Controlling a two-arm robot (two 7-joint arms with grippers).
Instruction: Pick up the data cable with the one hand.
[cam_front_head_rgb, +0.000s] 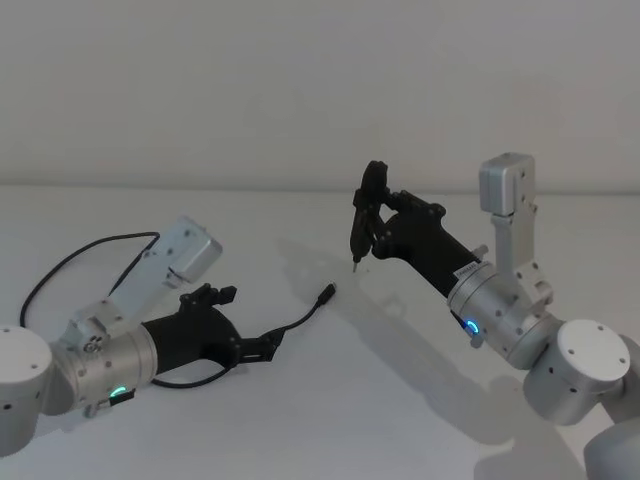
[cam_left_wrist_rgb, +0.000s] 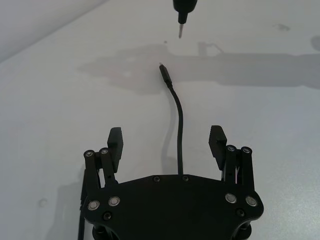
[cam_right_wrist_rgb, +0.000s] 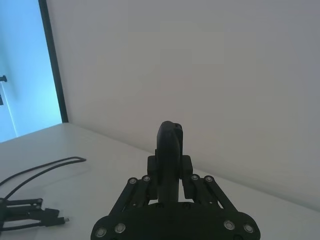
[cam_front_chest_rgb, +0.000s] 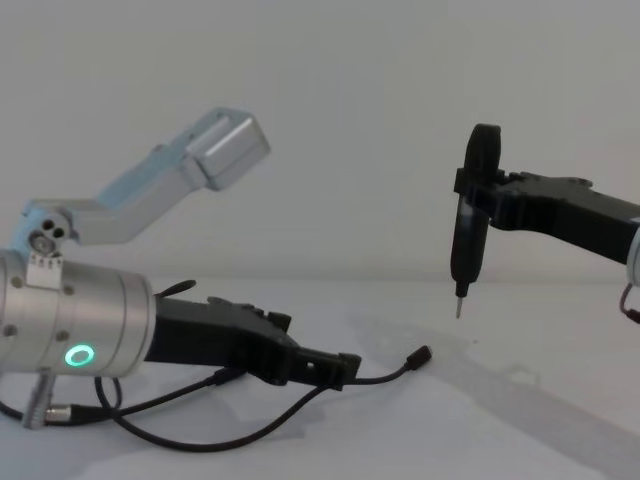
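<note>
Jaws of the left gripper (cam_left_wrist_rgb: 167, 136) stood released, low over the table (cam_front_head_rgb: 400, 420) at left, straddling the data cable (cam_left_wrist_rgb: 179, 115), whose plug (cam_left_wrist_rgb: 164, 74) pointed far-right. Judged as the pre-grasp step: next, clench on the cable, then lift. At right, the right gripper (cam_front_head_rgb: 368, 215) hung clenched on a pen-shaped tool (cam_front_chest_rgb: 463, 245).

Data cable (cam_left_wrist_rgb: 179, 120) between left claw's (cam_left_wrist_rgb: 166, 132) fingers (cam_left_wrist_rgb: 116, 142).

Data cable (cam_left_wrist_rgb: 179, 120) partly beneath left gripper (cam_left_wrist_rgb: 167, 139)
</note>
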